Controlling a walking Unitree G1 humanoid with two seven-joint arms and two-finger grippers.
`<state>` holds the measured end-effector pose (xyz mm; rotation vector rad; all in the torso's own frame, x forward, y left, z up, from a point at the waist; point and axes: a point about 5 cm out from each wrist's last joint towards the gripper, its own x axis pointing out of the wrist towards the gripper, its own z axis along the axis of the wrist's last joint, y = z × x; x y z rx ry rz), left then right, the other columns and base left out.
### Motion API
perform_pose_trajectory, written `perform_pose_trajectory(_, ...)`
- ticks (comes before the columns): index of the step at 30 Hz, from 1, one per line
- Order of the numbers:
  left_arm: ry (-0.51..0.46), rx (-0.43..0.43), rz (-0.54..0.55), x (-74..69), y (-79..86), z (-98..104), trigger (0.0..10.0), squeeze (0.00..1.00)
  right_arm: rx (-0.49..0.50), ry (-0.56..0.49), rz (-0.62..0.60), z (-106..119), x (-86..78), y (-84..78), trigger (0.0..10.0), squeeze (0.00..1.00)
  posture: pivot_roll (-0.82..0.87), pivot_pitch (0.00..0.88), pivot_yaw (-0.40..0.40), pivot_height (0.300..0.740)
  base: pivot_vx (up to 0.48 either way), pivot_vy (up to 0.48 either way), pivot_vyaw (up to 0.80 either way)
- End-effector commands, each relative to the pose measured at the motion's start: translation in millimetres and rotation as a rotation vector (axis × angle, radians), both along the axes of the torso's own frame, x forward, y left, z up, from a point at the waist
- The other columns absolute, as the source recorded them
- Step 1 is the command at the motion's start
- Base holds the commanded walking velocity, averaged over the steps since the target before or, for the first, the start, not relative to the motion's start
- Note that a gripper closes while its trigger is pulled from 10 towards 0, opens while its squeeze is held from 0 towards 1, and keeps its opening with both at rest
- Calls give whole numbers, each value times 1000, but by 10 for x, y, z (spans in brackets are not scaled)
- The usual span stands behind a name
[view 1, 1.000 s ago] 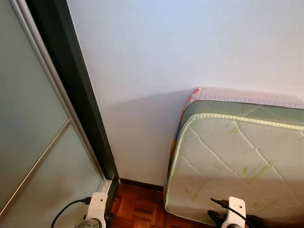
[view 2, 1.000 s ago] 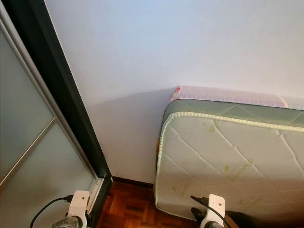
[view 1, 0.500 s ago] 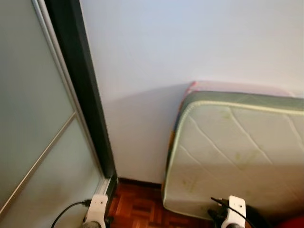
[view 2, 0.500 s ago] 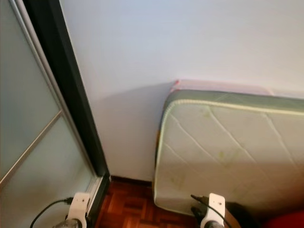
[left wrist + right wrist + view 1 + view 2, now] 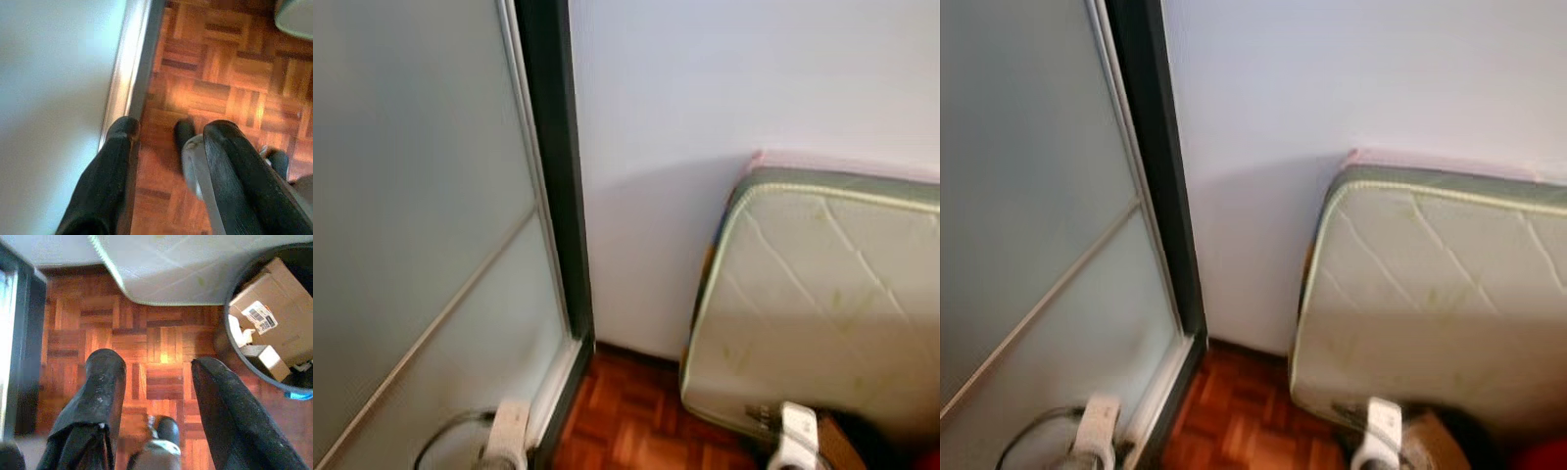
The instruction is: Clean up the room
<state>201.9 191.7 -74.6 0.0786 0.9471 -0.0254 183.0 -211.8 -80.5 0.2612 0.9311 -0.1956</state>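
Leaning against the white wall (image 5: 705, 88), the quilted mattress (image 5: 822, 313) stands on its edge on the parquet floor (image 5: 151, 342), its long axis running along the wall, its rounded corner toward the frosted sliding door (image 5: 421, 225). The left gripper (image 5: 161, 137) grips a pale, blurred object against one finger, over the door track (image 5: 132, 78). The right gripper (image 5: 156, 369) hangs spread wide, empty, near a round bin (image 5: 230, 347) of cardboard boxes (image 5: 274, 318).
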Motion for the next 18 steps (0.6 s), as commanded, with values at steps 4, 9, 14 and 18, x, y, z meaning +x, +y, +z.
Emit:
perform_pose_trajectory(4, -16, 18, -11, 54, 30, 34, 10000, 0, 10, -9, -2, 11, 33, 26, 10000, 0, -52, 0, -26, 740, 0, 0, 0)
perform_pose_trajectory(9, -18, 14, -13, 55, 24, 35, 10000, 0, 9, -5, 12, 11, 30, 21, 10000, 0, -49, 0, -29, 740, 0, 0, 0)
perform_pose_trajectory(14, -19, 10, -17, 69, 5, 40, 10000, 0, -1, -3, 14, 20, 42, -2, 10000, 0, -49, 0, -36, 740, 0, 0, 0)
perform_pose_trajectory(18, -21, 10, -14, 77, -2, 43, 10000, 0, -4, -13, -4, 28, 51, -17, 10000, 0, -48, 0, -36, 740, 0, 0, 0)
